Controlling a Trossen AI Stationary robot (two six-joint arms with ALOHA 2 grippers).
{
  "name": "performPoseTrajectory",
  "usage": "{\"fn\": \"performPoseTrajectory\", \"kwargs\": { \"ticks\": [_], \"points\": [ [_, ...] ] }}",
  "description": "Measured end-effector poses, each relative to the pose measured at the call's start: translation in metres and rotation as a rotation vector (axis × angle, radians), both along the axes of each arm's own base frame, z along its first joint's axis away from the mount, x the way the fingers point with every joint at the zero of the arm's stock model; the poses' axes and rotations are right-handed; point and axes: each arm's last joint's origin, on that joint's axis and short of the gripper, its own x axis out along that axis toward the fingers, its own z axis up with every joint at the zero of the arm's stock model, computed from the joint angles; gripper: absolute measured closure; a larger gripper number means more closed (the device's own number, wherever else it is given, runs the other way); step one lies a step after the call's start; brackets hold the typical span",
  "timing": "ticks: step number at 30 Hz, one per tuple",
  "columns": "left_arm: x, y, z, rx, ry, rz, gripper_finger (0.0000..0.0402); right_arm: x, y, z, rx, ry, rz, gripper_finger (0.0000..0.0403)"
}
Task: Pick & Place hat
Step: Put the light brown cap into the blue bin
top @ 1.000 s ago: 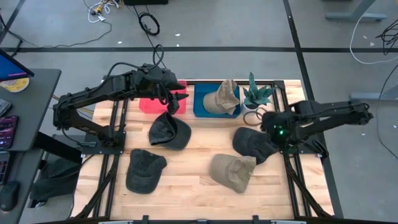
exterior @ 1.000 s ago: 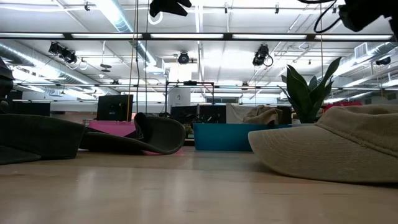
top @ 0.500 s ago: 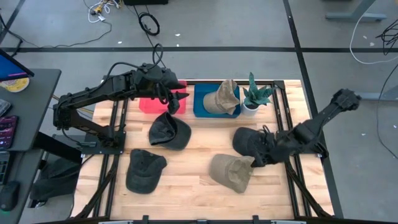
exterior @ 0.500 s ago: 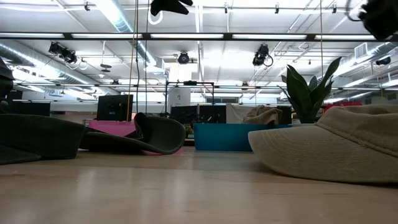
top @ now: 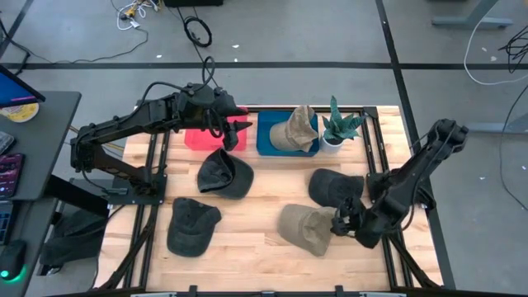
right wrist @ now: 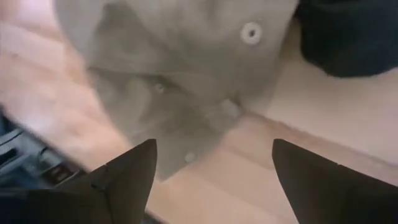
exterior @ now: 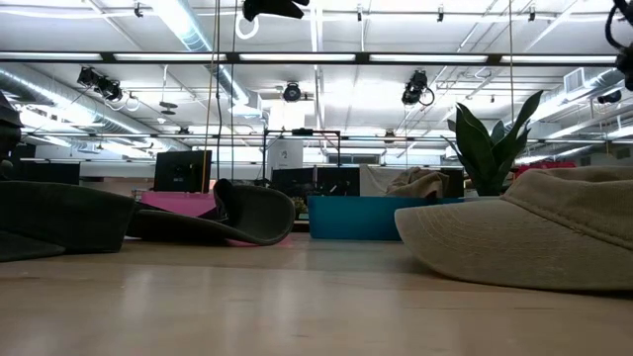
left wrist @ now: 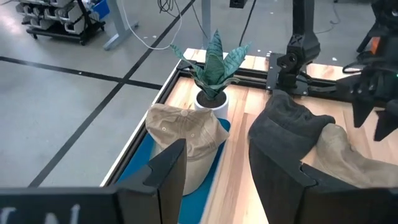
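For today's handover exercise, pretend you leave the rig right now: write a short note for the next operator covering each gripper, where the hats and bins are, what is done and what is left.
Right gripper: open, empty, at the tan hat near the table's front.
Left gripper: open, empty, waiting over the pink bin.
Done: one tan hat lies in the blue bin, beside the potted plant.
Left: four hats on the table, namely the front tan hat, the dark hat behind it, the dark hat in front of the pink bin and the dark hat at front left. The pink bin looks empty.
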Motion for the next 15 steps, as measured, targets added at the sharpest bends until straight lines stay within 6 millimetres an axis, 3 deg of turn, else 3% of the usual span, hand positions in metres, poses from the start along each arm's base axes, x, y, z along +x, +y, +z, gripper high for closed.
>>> {"fn": "performPoseTrajectory", "kwargs": {
  "ticks": [15],
  "points": [
    [0.002,-0.002,0.003,-0.024,-0.042,-0.065,0.0223,0.014,0.01,-0.039,-0.196,0.004,-0.113,0.0087]
  ]
}}
